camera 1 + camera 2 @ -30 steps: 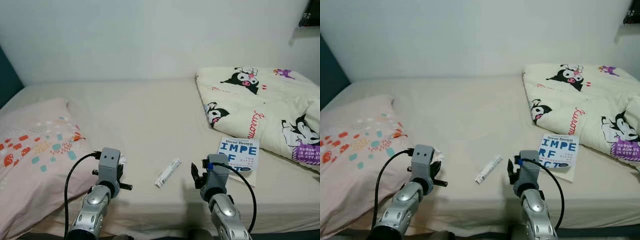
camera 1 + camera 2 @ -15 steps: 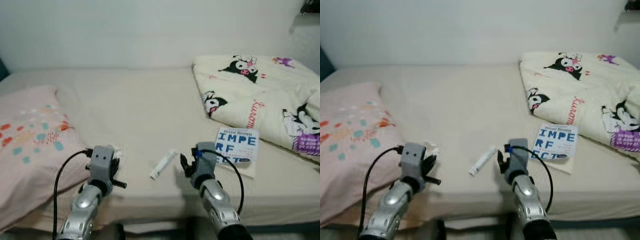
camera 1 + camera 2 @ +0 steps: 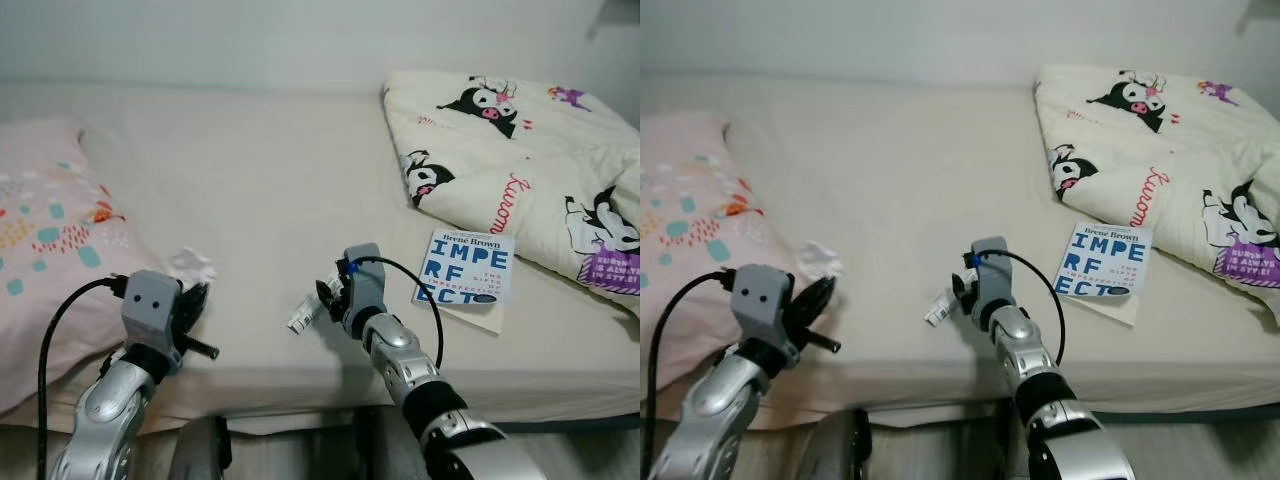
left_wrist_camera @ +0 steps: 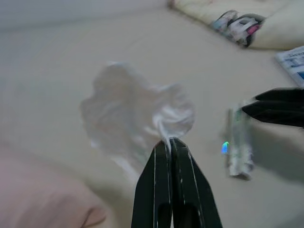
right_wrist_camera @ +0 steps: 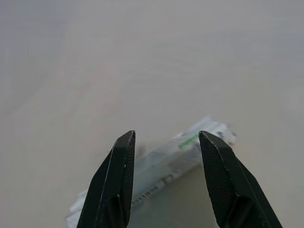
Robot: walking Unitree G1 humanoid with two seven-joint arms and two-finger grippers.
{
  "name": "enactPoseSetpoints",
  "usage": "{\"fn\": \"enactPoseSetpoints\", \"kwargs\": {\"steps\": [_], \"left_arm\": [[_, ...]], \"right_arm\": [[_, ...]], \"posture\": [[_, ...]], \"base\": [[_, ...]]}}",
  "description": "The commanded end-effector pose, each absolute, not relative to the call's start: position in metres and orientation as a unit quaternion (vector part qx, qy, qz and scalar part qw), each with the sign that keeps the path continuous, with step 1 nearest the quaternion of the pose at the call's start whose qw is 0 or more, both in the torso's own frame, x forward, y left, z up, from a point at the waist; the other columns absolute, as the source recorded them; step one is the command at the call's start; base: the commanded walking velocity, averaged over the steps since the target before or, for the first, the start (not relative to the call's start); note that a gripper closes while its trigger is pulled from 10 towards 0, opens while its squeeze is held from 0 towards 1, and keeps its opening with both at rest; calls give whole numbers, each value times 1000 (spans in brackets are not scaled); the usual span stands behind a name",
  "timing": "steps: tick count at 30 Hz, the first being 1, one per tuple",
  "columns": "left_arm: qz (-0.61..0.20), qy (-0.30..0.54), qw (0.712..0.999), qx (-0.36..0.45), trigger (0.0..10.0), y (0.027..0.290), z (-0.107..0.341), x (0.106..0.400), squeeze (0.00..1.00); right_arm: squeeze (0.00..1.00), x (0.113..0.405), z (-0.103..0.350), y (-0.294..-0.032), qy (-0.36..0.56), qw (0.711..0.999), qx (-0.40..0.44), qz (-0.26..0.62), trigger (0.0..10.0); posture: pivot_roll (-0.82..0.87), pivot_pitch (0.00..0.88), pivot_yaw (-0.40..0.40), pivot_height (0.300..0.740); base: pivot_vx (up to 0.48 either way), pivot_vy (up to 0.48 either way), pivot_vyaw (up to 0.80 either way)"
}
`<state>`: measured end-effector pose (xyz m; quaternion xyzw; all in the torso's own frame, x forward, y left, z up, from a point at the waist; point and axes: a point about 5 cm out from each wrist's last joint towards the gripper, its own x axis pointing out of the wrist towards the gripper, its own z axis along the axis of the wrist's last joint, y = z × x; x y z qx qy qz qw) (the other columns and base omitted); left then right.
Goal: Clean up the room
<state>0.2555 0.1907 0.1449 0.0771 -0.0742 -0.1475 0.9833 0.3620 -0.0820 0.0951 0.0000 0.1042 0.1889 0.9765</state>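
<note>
Silver arms, black cables, black-fingered claws

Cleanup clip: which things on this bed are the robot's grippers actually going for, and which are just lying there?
In hand:
- wrapper, between the open right gripper fingers
- crumpled tissue, at the shut left gripper

Lying about:
- book
- pillow
- quilt

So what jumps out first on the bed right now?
The right hand, fingers apart, is poised over a small wrapper near the bed's front edge. A blue-lettered book lies to its right beside the cartoon quilt; the left hand holds a crumpled tissue.
</note>
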Motion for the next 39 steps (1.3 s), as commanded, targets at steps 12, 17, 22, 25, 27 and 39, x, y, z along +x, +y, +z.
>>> {"fn": "enactPoseSetpoints", "kwargs": {"steps": [12,17,22,25,27,39], "left_arm": [[-229,-49,968,91,10000,184,157,227,0],[-236,-40,967,93,10000,184,157,226,0],[-241,-35,965,96,10000,184,157,228,0],[-247,-32,964,98,10000,183,156,229,0],[-252,-29,962,101,10000,183,156,229,0],[-277,-13,953,120,10000,184,155,232,0]], "right_arm": [[1000,369,95,-81,163,956,-70,234,10000],[1000,369,91,-86,183,949,-102,236,10000],[1000,368,87,-93,201,943,-120,237,10000],[1000,368,85,-98,209,942,-122,231,10000],[922,368,85,-103,215,945,-112,218,10000],[0,373,88,-115,225,959,-37,167,0]], "posture": [[138,299,-134,584],[140,299,-126,584],[144,303,-116,584],[144,305,-111,584],[145,308,-107,584],[158,312,-84,584]], "base": [[0,0,0],[0,0,0],[0,0,0],[0,0,0],[0,0,0],[0,0,0]]}}
